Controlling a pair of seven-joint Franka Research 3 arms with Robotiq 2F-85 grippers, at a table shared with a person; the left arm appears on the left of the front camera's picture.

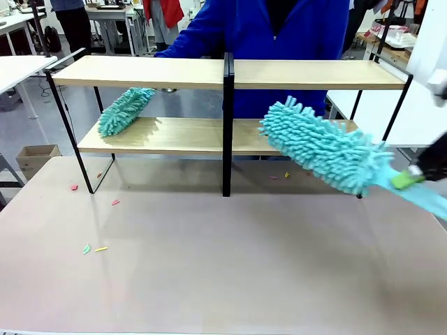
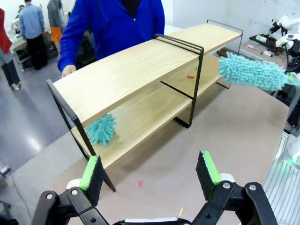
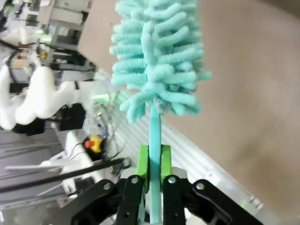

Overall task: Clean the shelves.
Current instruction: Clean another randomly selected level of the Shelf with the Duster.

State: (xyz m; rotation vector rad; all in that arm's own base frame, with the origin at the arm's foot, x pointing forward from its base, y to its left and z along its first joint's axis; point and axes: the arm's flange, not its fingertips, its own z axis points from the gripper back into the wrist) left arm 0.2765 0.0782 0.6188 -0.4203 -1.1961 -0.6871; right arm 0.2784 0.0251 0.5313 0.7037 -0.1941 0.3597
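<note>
The shelves are two pale wooden boards, upper (image 1: pixel 140 71) and lower (image 1: pixel 188 136), in a black wire rack with a centre post (image 1: pixel 228 125); the rack (image 2: pixel 131 70) also appears in the left wrist view. My right gripper (image 1: pixel 408 180) is shut on the handle of a teal fluffy duster (image 1: pixel 325 146), whose head hangs in front of the lower board's right end. In the right wrist view the green pads (image 3: pixel 143 161) clamp the thin teal handle below the duster head (image 3: pixel 157 51). My left gripper (image 2: pixel 150 171) stands open over the tabletop, holding nothing.
A second teal duster (image 1: pixel 126 110) is held from behind at the lower board's left end. A person in a blue top (image 1: pixel 272 28) stands behind the rack, one hand (image 2: pixel 69 70) at its end. Small coloured scraps (image 1: pixel 101 248) lie on the tan tabletop (image 1: pixel 223 265); several scraps are on the lower board.
</note>
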